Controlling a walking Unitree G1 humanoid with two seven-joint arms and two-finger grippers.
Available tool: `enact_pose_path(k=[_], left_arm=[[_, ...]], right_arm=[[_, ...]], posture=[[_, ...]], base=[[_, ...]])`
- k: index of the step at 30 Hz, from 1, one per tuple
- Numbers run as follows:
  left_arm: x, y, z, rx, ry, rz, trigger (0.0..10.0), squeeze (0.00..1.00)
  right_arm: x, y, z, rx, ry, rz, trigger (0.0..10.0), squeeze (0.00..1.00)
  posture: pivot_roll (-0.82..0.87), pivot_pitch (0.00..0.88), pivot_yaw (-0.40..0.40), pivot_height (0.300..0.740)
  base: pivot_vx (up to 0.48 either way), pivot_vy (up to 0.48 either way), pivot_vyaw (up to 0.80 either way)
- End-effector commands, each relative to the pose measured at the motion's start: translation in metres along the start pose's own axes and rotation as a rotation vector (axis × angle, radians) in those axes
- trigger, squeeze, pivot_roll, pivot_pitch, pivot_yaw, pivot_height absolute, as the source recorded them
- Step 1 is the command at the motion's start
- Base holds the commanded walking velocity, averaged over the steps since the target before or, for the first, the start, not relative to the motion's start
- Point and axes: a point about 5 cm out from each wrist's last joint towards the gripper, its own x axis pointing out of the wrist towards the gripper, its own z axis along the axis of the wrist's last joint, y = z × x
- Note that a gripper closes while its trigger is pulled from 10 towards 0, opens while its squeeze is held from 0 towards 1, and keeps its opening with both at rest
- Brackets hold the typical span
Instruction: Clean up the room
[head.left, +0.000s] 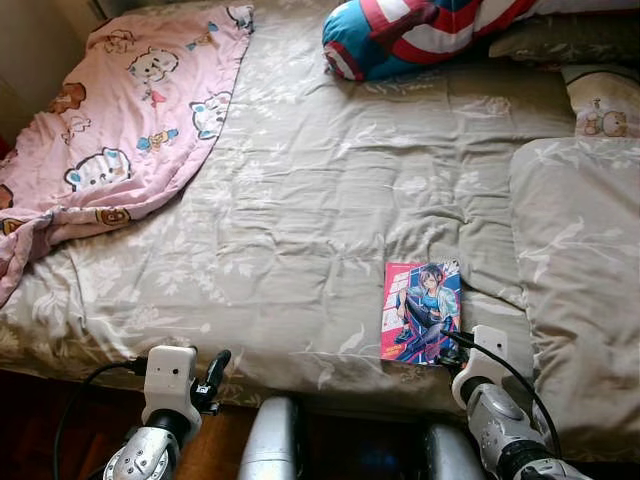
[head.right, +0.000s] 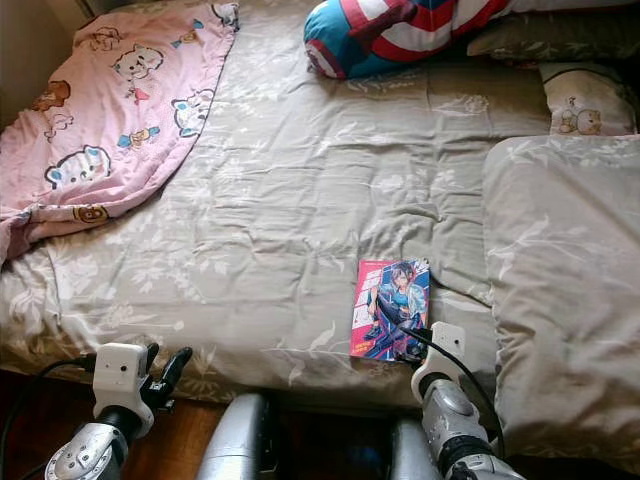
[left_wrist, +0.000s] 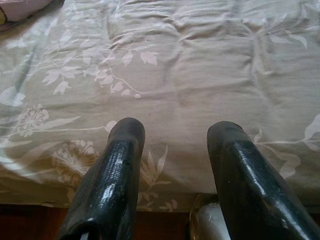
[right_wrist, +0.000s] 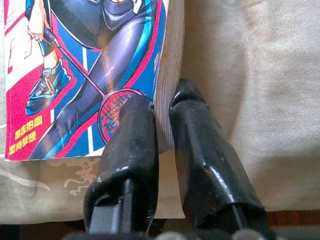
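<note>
A comic book lies flat on the grey bedspread, near its front edge, and the fingers of the right gripper are at its corner, not yet pinching it. The pick-up step is judged to be in hand; next, a grip and a lift clear of the bedspread are called for. The left gripper is held released over the same front edge, well apart from the comic book.

Soft even daylight on bed, no harsh shadows. Floor under bed edge dark. Head views sharp, mild edge distortion. Wrist views slightly soft; glare on black fingers.

Comic book on bed near front edge, blanket far left
</note>
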Motion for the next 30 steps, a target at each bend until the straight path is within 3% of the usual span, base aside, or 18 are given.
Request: enact_pose_path(k=[1, 2, 13, 15, 27, 30], left_arm=[[-0.0032, 0.0047, -0.0042, 0.012, 0.030, 0.006, 10.0, 0.00], [-0.0028, 0.0056, -0.0038, 0.012, 0.029, 0.008, 10.0, 0.00], [-0.0015, 0.0073, -0.0025, 0.020, 0.025, 0.011, 10.0, 0.00], [-0.0014, 0.0071, -0.0025, 0.023, 0.025, 0.008, 10.0, 0.00], [-0.0007, 0.0072, -0.0022, 0.027, 0.022, 0.007, 10.0, 0.00], [0.0003, 0.0065, -0.0019, 0.027, 0.022, 0.004, 10.0, 0.00]], right_arm=[[-0.0032, -0.0066, -0.0135, 0.005, 0.048, -0.041, 10.0, 0.26], [-0.0032, -0.0067, -0.0132, 0.005, 0.047, -0.043, 10.0, 0.40], [-0.0033, -0.0073, -0.0132, 0.004, 0.048, -0.050, 10.0, 0.43], [-0.0033, -0.0074, -0.0133, 0.004, 0.048, -0.051, 10.0, 0.56], [-0.0040, -0.0121, -0.0126, 0.000, 0.040, -0.090, 10.0, 0.55], [-0.0041, -0.0128, -0.0130, -0.001, 0.041, -0.095, 10.0, 0.49]], posture=[[0.18, 0.261, 0.149, 0.641], [0.18, 0.265, 0.148, 0.641], [0.18, 0.267, 0.148, 0.641], [0.18, 0.267, 0.148, 0.641], [0.18, 0.267, 0.148, 0.641], [0.18, 0.267, 0.149, 0.641]], base=[[0.000, 0.000, 0.00], [0.000, 0.000, 0.00], [0.000, 0.000, 0.00], [0.000, 0.000, 0.00], [0.000, 0.000, 0.00], [0.000, 0.000, 0.00]])
